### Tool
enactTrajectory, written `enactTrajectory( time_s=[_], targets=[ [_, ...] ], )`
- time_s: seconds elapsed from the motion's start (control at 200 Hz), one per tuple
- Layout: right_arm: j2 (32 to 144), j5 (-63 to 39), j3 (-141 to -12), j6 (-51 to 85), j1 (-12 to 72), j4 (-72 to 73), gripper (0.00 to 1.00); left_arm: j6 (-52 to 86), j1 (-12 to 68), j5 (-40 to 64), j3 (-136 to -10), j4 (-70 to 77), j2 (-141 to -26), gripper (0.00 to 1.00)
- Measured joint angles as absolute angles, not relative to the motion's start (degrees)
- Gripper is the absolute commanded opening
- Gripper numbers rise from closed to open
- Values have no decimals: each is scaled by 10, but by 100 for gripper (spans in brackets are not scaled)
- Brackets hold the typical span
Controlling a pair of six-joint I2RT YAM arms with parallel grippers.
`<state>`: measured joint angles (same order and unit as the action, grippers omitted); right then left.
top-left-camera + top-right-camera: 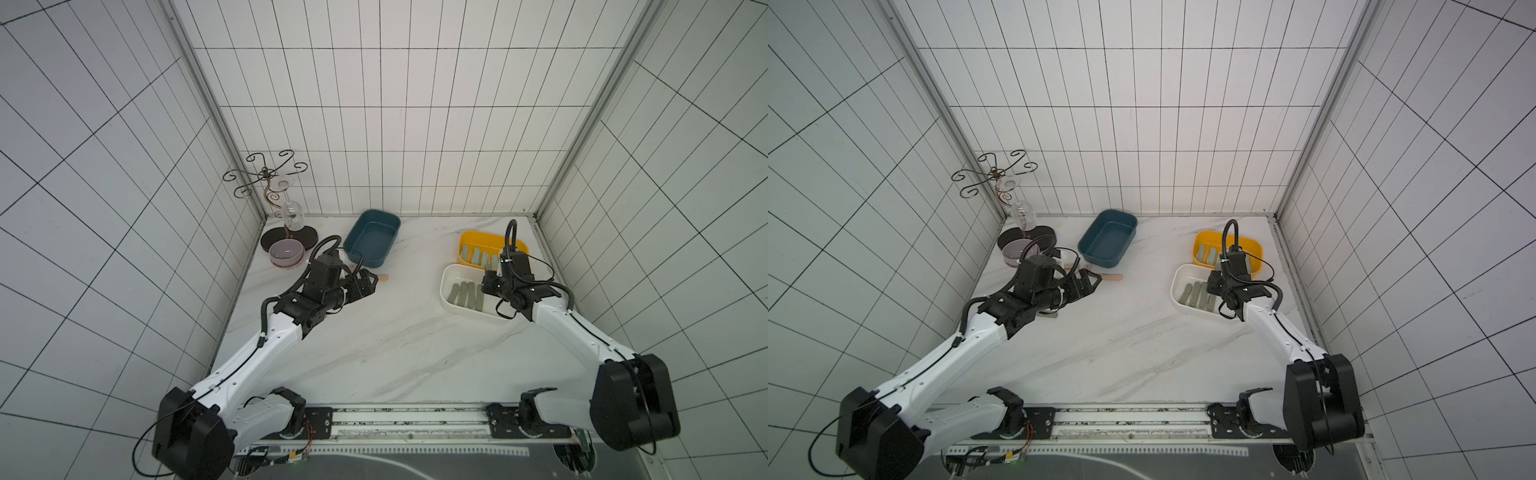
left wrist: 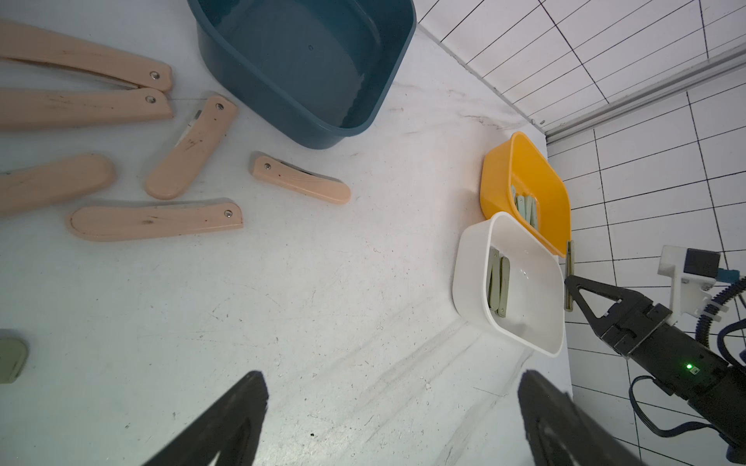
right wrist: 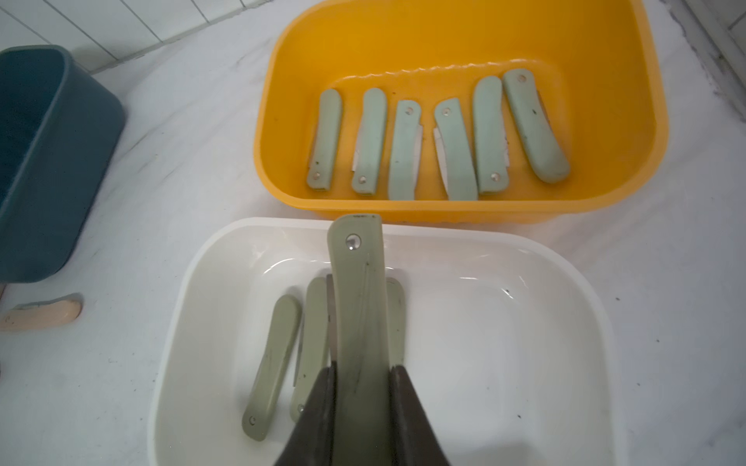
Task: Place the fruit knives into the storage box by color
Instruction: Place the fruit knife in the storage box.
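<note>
Olive knife [image 3: 359,306] pinched by the right pincer [image 3: 362,369] over the white box [image 3: 484,236]; left pincer [image 2: 391,377] spread above open marble [image 2: 323,302].

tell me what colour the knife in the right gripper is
The held knife is olive grey-green; clearest in the right wrist view.

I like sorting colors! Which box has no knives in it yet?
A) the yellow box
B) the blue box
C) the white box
B: the blue box is bare inside, while the yellow box holds mint knives and the white box holds grey-green knives.
</note>
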<state>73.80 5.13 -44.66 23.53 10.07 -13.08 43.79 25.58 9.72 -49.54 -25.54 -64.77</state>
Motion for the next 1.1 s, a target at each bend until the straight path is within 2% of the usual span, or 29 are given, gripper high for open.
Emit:
enactTrajectory(
  time_s=[0.19, 0.82, 0.885, 1.005, 1.1],
  targets=[
    [740, 27, -412, 244, 66, -129, 18, 438, 258, 92, -495, -249, -656, 97],
    [849, 22, -400, 209, 63, -104, 19, 442, 258, 90, -496, -243, -661, 97],
    [853, 23, -400, 207, 63, -101, 23, 442, 258, 89, -495, -243, -663, 97],
    [855, 23, -400, 202, 63, -100, 42, 442, 258, 90, -496, -242, -663, 97],
    [858, 23, -400, 201, 63, -103, 48, 442, 258, 90, -496, -242, -663, 97]
  ],
)
